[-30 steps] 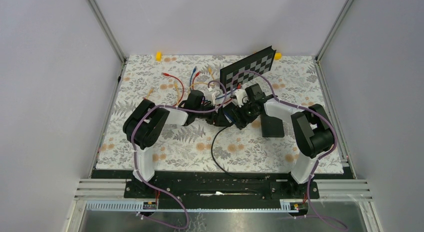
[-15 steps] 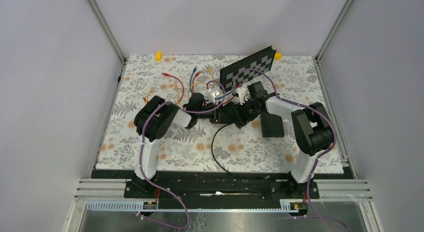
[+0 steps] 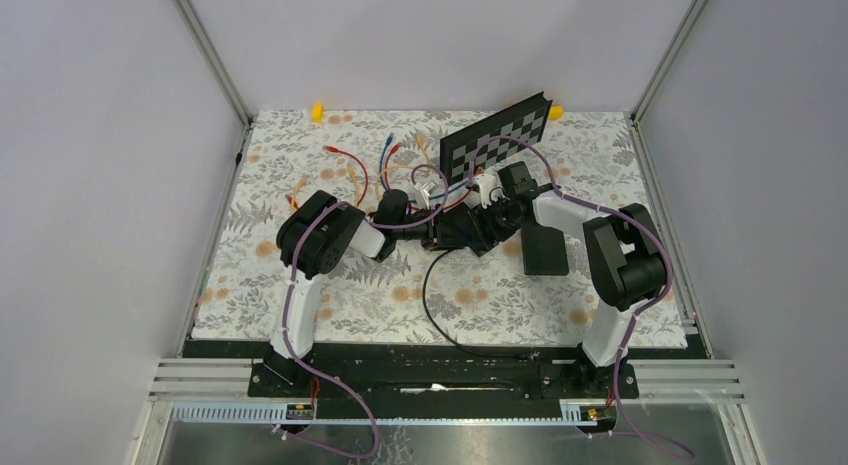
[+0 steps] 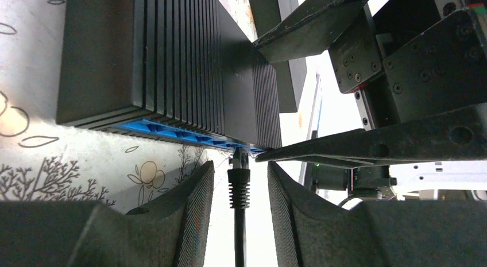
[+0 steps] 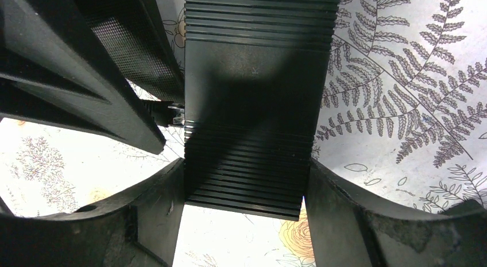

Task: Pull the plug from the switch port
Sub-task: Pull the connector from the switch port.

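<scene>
Your left gripper (image 4: 240, 166) stands spread around the black moulded plug with a ribbed boot (image 4: 239, 186). Its two dark textured fingers (image 4: 192, 215) flank the boot, and a thin strip of light shows on either side, so neither pad touches it. You can see the plug seated in a port near one end of the bright blue port face (image 4: 172, 132) of the black ribbed switch box (image 4: 172, 54), and its thin black cable (image 4: 239, 238) runs straight back between the fingers. Your right gripper (image 5: 247, 163) pinches that switch box across its width, one finger pressed against each long side, and the box lies flat on the white cloth printed with grey ferns and orange flowers (image 3: 300, 155). From above, both arms meet at the middle of the cloth. Just right of the switch box lies a black rectangular block (image 3: 545, 250). Behind them you have a tilted black-and-white checkerboard panel (image 3: 497, 140) and a scatter of loose red, orange and blue patch cables (image 3: 350, 163).
</scene>
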Controlling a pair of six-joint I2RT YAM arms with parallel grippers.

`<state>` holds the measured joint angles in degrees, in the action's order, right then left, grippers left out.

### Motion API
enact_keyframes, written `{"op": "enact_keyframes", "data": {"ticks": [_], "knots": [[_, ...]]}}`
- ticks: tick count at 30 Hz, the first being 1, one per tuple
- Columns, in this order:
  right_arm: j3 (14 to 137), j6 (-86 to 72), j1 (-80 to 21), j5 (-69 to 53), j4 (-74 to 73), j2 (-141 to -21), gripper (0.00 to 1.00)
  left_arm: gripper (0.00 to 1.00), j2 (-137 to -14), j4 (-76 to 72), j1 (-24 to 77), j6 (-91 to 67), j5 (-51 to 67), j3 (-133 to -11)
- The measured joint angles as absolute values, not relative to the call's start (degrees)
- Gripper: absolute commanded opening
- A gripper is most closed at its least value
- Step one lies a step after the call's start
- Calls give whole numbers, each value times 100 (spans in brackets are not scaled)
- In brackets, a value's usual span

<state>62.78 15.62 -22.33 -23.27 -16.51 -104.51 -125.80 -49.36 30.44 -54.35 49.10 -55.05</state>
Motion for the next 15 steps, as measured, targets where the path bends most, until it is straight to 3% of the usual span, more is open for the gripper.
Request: {"op": "enact_keyframes", "data": {"ticks": [15], "knots": [[6307,1559,-2233,-2362,-1649,-10479,48,35,-12897,-5647,3055,-6099,4967,-5537]]}}
